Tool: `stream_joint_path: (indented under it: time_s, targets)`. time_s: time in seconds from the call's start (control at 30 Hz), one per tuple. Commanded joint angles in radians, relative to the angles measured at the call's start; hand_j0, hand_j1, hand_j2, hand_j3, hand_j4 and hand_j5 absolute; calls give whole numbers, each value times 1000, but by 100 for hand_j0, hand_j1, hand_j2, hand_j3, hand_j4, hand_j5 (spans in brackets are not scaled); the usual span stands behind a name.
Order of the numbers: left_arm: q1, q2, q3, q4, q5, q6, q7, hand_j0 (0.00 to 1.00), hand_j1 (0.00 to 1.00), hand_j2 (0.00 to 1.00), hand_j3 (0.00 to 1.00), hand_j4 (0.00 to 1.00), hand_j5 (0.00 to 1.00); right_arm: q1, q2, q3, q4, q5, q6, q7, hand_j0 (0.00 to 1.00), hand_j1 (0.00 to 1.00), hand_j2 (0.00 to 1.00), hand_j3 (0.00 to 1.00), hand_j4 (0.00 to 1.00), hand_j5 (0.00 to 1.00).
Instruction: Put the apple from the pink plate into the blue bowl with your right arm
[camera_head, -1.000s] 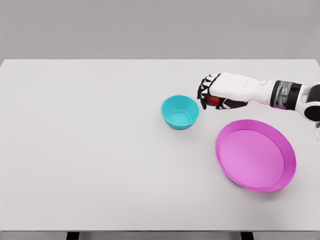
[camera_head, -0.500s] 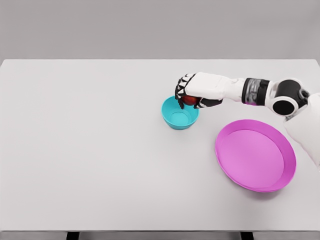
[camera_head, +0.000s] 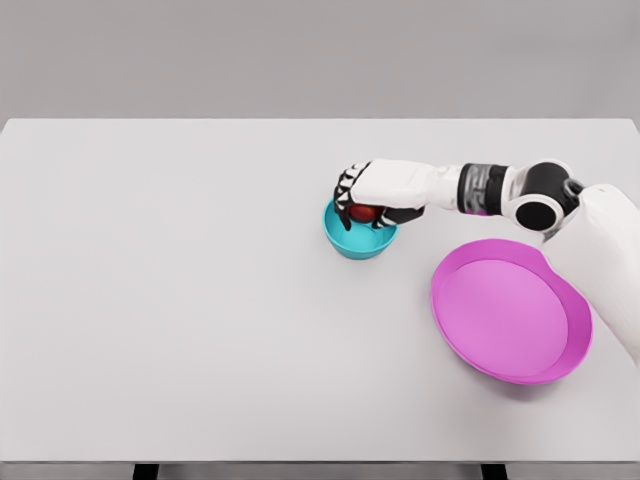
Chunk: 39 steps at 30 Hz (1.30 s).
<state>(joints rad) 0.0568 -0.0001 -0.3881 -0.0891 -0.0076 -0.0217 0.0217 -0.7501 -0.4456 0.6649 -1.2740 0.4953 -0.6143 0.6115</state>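
1. Your right hand (camera_head: 365, 196) is reaching in from the right side of the head view, with the white forearm stretched out across the table toward the left.
2. Its fingers (camera_head: 345, 192) are curled downward around the apple (camera_head: 364, 212), so you are grasping the fruit from above.
3. You can see only a small red patch of the apple under the palm; the rest is hidden by the hand.
4. The apple sits directly over the opening of the blue bowl (camera_head: 357, 241), at about rim level. You cannot tell whether it touches the inside of the bowl.
5. The dark fingertips overlap the bowl's far rim, and the thumb side of the hand lies over the bowl's right edge.
6. The bowl stands upright on the white table (camera_head: 180, 300), slightly right of the table's middle.
7. The pink plate (camera_head: 511, 310) lies to the right of the bowl and nearer to you, well apart from it, flat on the table with nothing on it.
8. Your upper arm crosses the right edge of the view, passing just above the plate's far right rim.
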Motion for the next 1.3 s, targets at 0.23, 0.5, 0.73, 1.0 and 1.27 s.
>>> stream_joint_path:
  time_s: [0.23,0.5,0.73,1.0,1.27]
  targets:
    - [0,0,0,0,0,0,0,100,100,100,100,100,100,0,-1,7,1,-8,3,-1,100,100,100,100,100,100]
    - [0,0,0,0,0,-1,0,100,100,100,100,100,100,-6,-2,2,-10,-8,3,-1,100,100,100,100,100,100]
    - [0,0,0,0,0,-1,0,100,100,100,100,100,100,0,-113,-79,-180,-18,3,-1,100,100,100,100,100,100]
    - [0,0,0,0,1,0,0,100,100,100,100,100,100,195,-294,-338,-197,-27,3,-1,100,100,100,100,100,100]
    - [0,0,0,0,0,0,0,100,100,100,100,100,100,414,-119,-719,-205,-38,3,-1,100,100,100,100,100,100]
